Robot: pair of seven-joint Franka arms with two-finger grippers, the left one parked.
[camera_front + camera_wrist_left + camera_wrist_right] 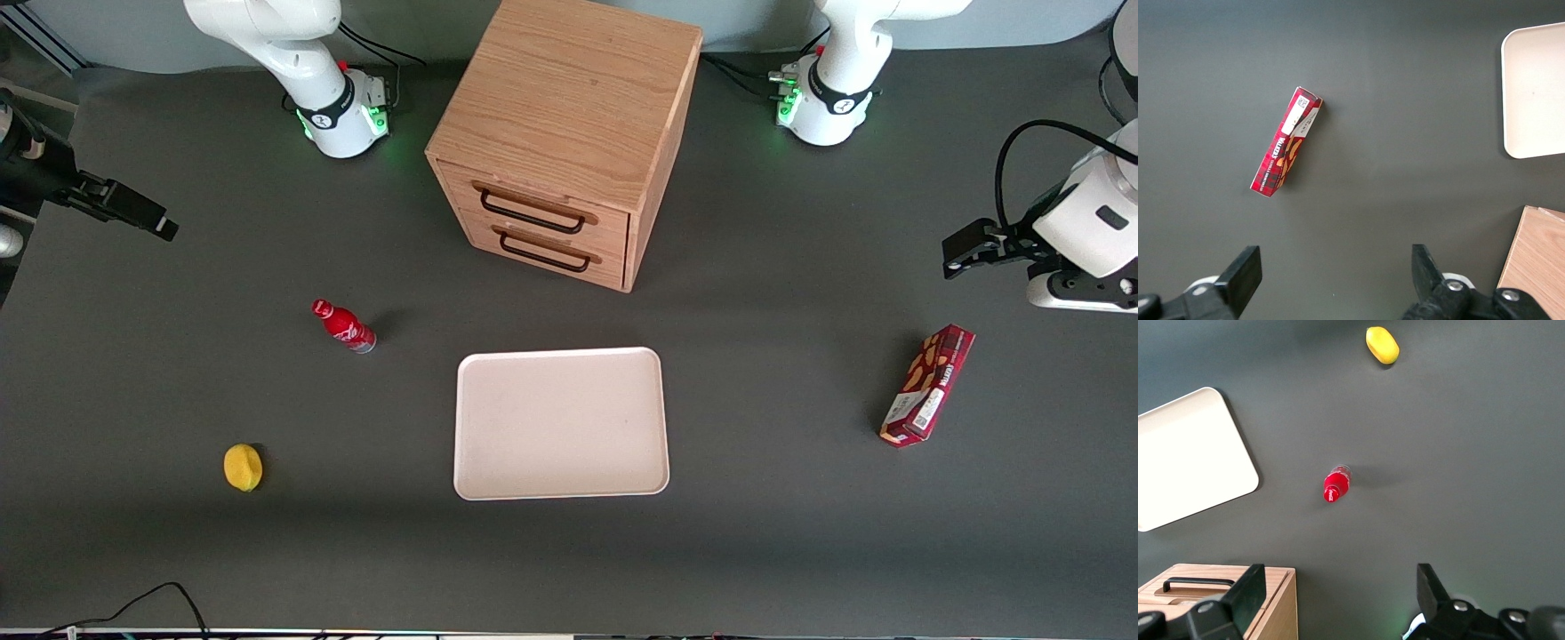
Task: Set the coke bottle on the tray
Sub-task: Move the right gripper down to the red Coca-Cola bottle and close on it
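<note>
The coke bottle [345,326], small and red with a red cap, stands on the dark table beside the tray, toward the working arm's end. It also shows in the right wrist view [1337,485], seen from above. The tray [560,422] is pale cream-pink and bare, in the middle of the table; it shows in the right wrist view [1185,460] too. My right gripper [164,229] is open and empty, held up over the working arm's end of the table, well apart from the bottle. Its fingers stand wide apart in the right wrist view [1340,581].
A wooden drawer cabinet [569,133] stands farther from the camera than the tray. A yellow lemon-like thing [243,468] lies nearer the camera than the bottle. A red-brown snack box [926,385] lies toward the parked arm's end.
</note>
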